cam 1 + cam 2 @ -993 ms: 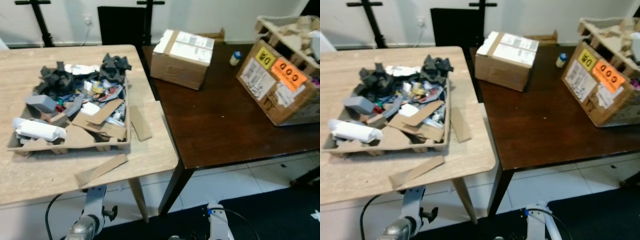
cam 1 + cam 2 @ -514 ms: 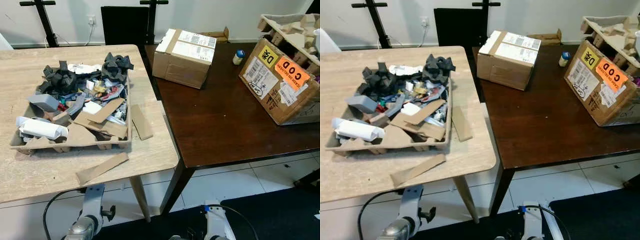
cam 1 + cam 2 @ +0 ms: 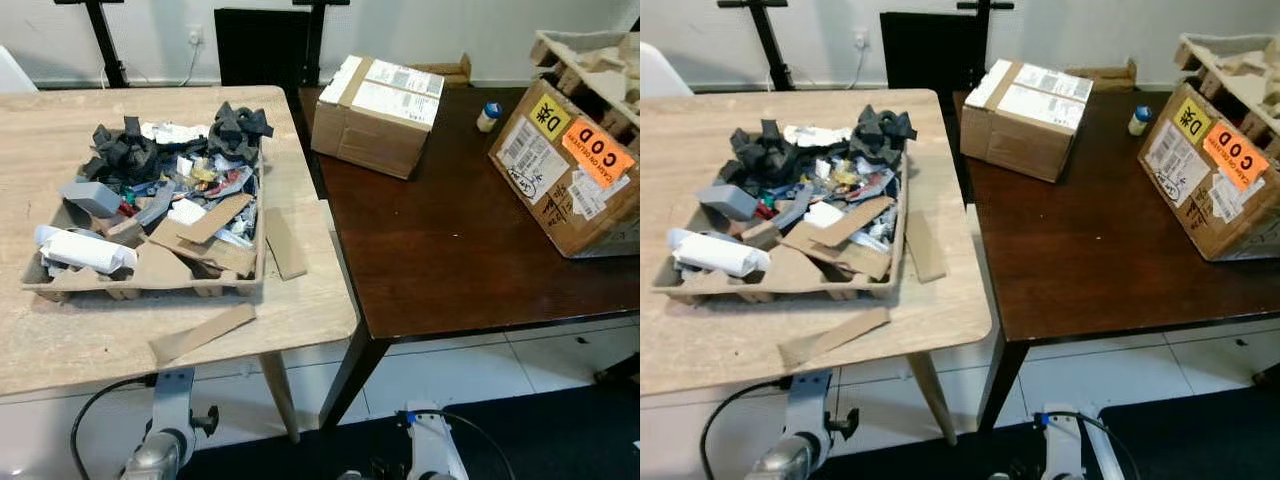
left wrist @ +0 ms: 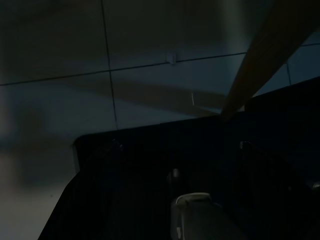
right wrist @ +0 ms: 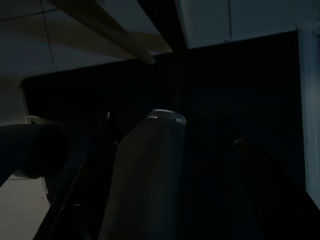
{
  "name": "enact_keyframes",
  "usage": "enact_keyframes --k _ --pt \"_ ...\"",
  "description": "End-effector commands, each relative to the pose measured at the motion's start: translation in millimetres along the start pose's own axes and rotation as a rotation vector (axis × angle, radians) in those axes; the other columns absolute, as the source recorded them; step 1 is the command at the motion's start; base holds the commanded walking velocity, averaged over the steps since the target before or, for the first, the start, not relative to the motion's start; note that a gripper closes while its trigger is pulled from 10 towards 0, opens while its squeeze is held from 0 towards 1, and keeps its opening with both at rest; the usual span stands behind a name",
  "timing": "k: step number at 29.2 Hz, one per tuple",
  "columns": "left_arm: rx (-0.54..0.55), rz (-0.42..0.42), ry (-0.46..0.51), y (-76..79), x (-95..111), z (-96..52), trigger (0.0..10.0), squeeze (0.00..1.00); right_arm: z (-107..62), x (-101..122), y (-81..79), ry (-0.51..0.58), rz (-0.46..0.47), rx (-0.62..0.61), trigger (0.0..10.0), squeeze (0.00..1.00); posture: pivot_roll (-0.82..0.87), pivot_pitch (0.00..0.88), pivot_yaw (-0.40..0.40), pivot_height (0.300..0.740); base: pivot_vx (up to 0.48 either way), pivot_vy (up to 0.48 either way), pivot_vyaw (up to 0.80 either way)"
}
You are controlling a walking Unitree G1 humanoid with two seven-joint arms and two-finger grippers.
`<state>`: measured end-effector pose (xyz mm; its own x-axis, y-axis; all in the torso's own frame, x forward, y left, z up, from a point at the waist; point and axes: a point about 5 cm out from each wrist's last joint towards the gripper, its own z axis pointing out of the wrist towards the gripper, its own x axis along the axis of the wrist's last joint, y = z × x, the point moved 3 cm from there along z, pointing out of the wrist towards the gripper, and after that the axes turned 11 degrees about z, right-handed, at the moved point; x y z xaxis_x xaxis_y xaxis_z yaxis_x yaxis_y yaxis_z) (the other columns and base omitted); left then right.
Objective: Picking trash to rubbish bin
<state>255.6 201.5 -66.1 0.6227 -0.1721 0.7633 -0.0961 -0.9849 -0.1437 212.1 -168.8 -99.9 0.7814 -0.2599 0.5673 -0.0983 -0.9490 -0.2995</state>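
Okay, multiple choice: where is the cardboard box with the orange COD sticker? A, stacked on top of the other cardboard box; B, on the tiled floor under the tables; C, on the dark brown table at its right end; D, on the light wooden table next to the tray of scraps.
C: the box with the orange COD sticker rests on the dark brown table at its right end, apart from the other cardboard box.

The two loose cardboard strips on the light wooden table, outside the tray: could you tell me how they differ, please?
The strip beside the tray lies along the tray's right wall, pointing away from the robot; the strip in front of the tray lies slantwise near the table's front edge. The first looks broader and shorter, the second narrower and longer. Both are flat, plain brown cardboard on the tabletop.
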Motion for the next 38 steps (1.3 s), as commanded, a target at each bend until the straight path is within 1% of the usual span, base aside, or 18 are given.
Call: enact_keyframes --k 1,6,10,11,12,13,16,17,18,19,20,24,26,27,28,30,36,38 --pt "0.001 0.004 -0.03 -1.2 -9.3 -2.5 10.0 0.0 -2.1 -10.4 2.5 -0.03 -0.007 -0.003 10.0 0.0 0.06 0.175 -0.043 0.74 0.0 0.0 0.0" --pt "0.002 0.004 -0.026 -1.0 -9.0 -2.6 10.0 0.0 -1.2 -10.4 -1.2 -0.031 -0.018 0.013 10.0 0.0 0.07 0.174 -0.043 0.74 0.0 0.0 0.0" --pt "-0.056 0.092 -0.035 -0.4 -11.8 -4.1 10.0 0.0 -0.2 -11.4 -6.2 -0.044 -0.033 0.04 10.0 0.0 0.07 0.175 -0.042 0.74 0.0 0.0 0.0" --pt "-0.127 0.17 -0.043 4.8 -15.0 -5.5 10.0 0.0 0.0 -14.5 -9.5 -0.07 -0.047 0.066 10.0 0.0 0.07 0.177 -0.043 0.74 0.0 0.0 0.0" --pt "-0.127 0.17 -0.043 4.8 -15.0 -5.5 10.0 0.0 0.0 -14.5 -9.5 -0.07 -0.047 0.066 10.0 0.0 0.07 0.177 -0.043 0.74 0.0 0.0 0.0" --pt "-0.177 0.223 -0.051 8.5 -17.7 -6.9 10.0 0.0 0.0 -16.8 -11.8 -0.089 -0.058 0.085 10.0 0.0 0.07 0.177 -0.043 0.74 0.0 0.0 0.0" --pt "-0.418 0.47 -0.05 19.8 -24.2 -15.2 10.0 0.0 -1.1 -18.7 -18.8 -0.14 -0.163 0.182 10.0 0.0 0.08 0.18 -0.045 0.74 0.0 0.0 0.0" --pt "-0.418 0.47 -0.05 19.8 -24.2 -15.2 10.0 0.0 -1.1 -18.7 -18.8 -0.14 -0.163 0.182 10.0 0.0 0.08 0.18 -0.045 0.74 0.0 0.0 0.0" --pt "-0.583 0.609 -0.021 22.5 -21.6 -22.7 10.0 0.0 -2.7 -10.4 -26.4 -0.132 -0.23 0.291 10.0 0.0 0.08 0.18 -0.045 0.74 0.0 0.0 0.0" --pt "-0.636 0.64 -0.004 21.0 -16.5 -25.3 10.0 0.0 -4.9 -5.3 -31.2 -0.13 -0.26 0.369 10.0 0.0 0.08 0.184 -0.043 0.74 0.0 0.0 0.0" --pt "-0.668 0.643 0.015 17.9 -8.7 -26.8 10.0 0.0 -9.4 0.3 -37.0 -0.129 -0.304 0.474 10.0 0.0 0.08 0.184 -0.043 0.74 0.0 0.0 0.0" --pt "-0.68 0.653 0.052 16.3 3.5 -27.7 10.0 0.0 -15.3 5.0 -41.3 -0.132 -0.37 0.573 10.0 0.0 0.07 0.185 -0.041 0.74 0.0 0.0 0.0" --pt "-0.746 0.642 0.178 23.9 32.5 -34.6 10.0 0.0 -27.0 21.9 -49.8 -0.107 -0.453 0.727 10.0 0.0 0.07 0.184 -0.039 0.74 0.0 0.0 0.0" --pt "-0.746 0.642 0.178 23.9 32.5 -34.6 10.0 0.0 -27.0 21.9 -49.8 -0.107 -0.453 0.727 10.0 0.0 0.07 0.184 -0.039 0.74 0.0 0.0 0.0" --pt "-0.815 0.616 0.248 32.2 48.8 -43.4 10.0 0.0 -37.2 37.7 -59.1 -0.061 -0.478 0.827 10.0 0.0 0.07 0.185 -0.037 0.74 0.0 0.0 0.0" --pt "-0.838 0.606 0.268 34.9 53.7 -46.8 10.0 0.0 -41.2 42.7 -62.4 -0.045 -0.486 0.861 10.0 0.0 0.07 0.185 -0.037 0.74 0.0 0.0 0.0" --pt "-1.028 0.627 0.339 57.2 76.1 -79.6 10.0 0.0 -87.6 64.7 -86.7 -0.079 -0.614 1.163 10.0 0.0 0.07 0.186 -0.04 0.74 0.0 0.0 0.0" --pt "-1.039 0.628 0.346 59.1 77.9 -82.1 10.0 0.0 -91.0 66.1 -88.5 -0.084 -0.621 1.182 10.0 0.0 0.07 0.187 -0.041 0.74 0.0 0.0 0.0"
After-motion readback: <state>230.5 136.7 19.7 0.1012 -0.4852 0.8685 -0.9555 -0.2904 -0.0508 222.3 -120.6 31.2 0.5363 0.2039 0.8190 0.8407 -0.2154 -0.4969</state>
